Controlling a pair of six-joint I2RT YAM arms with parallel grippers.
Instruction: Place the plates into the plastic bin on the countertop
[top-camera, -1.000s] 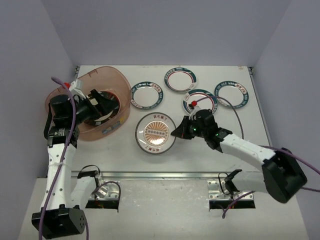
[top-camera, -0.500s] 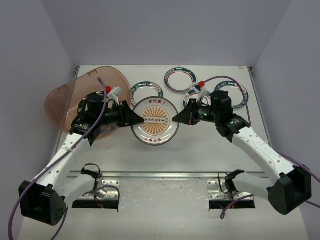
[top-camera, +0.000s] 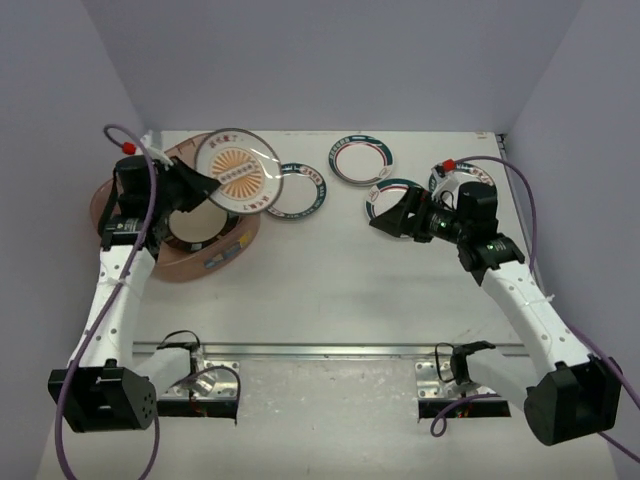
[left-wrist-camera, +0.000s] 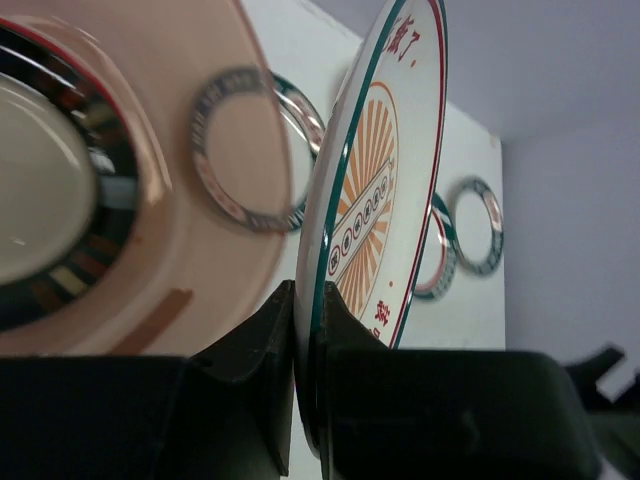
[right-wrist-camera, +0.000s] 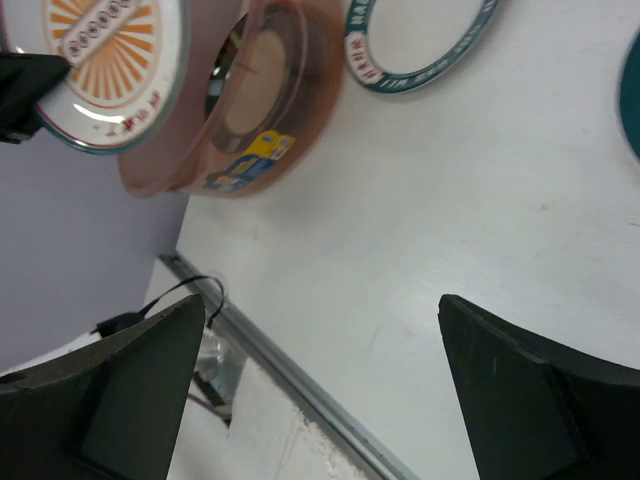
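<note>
At the left the plastic bin (top-camera: 175, 268) stands on the surface (top-camera: 330, 285), and a dark-rimmed plate (left-wrist-camera: 40, 190) lies already inside it. The left gripper (top-camera: 205, 185) is clamped on the edge of the orange-centred plate (top-camera: 238, 170) and holds it tilted in the air above the bin's far rim. The step in hand is, I think, the putting in of this plate. Next it should be lowered into the bin and let go. To the right, four small plates (top-camera: 295, 190) lie on the surface. The right gripper (top-camera: 388, 215) hovers over one of them, with its jaws wide apart and empty.
</note>
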